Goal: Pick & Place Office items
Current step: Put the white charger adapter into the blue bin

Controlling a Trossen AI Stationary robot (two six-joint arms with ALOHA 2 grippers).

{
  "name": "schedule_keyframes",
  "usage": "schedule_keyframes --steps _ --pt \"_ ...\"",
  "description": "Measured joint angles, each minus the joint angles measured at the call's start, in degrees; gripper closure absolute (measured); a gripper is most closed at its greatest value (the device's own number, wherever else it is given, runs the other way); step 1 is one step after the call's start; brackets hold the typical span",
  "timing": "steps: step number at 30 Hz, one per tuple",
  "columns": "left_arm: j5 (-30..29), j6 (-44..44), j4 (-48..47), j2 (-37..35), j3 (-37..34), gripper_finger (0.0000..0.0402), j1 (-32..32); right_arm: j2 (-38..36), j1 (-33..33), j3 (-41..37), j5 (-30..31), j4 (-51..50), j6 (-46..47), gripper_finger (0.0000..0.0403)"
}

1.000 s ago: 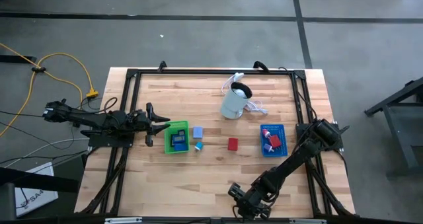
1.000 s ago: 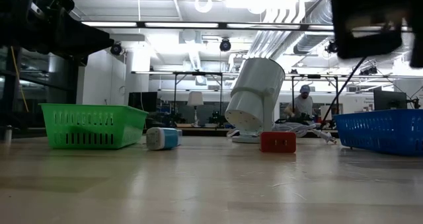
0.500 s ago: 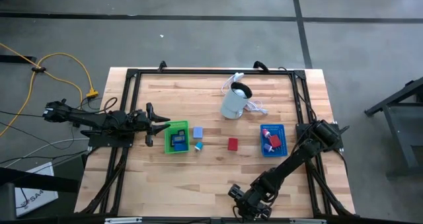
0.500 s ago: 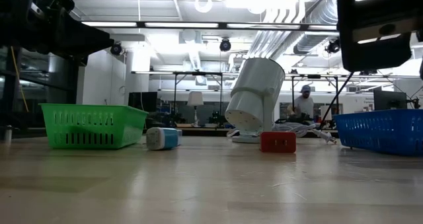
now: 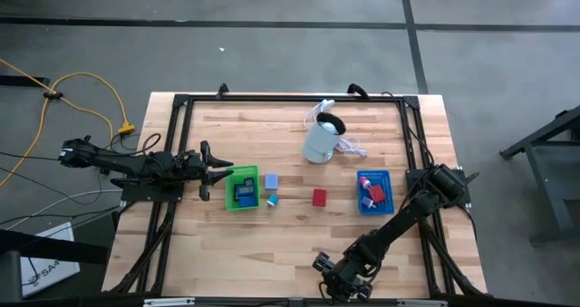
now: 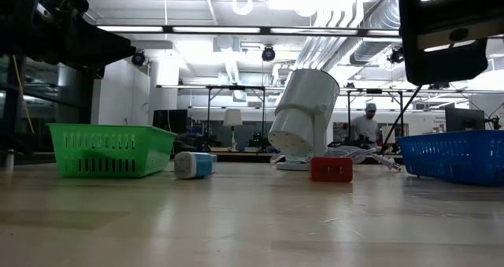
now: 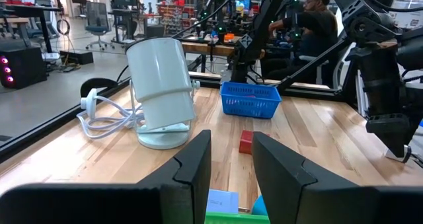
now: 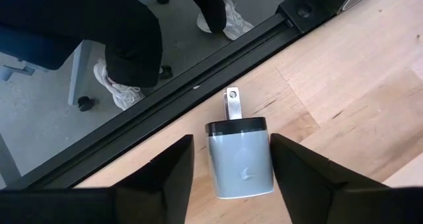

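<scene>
— Where is the right arm?

— Folded low toward the counter's (image 5: 299, 244) near edge, its right gripper (image 8: 231, 159) above a grey charger block (image 8: 239, 159) that lies flat between the closing fingers (image 8: 170, 171).

— And the left?

— It stretches level from the counter's left side — the left gripper (image 7: 231, 159) just beside the green tray (image 5: 241, 189), fingers parted, grasping nothing. A red block (image 5: 319, 197) sits between the trays, apart from the blue tray (image 5: 373, 191).
</scene>
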Motion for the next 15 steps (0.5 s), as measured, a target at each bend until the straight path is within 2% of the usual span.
schedule_keyframes --steps 9,15 --pt "0.00 -0.01 0.02 -0.01 0.00 0.0298 0.02 -0.01 0.00 0.02 -0.04 0.04 0.00 0.0276" --pt "0.02 0.00 0.02 -0.01 0.00 0.0298 0.02 -0.01 0.00 0.04 -0.04 0.04 -0.02 0.0276"
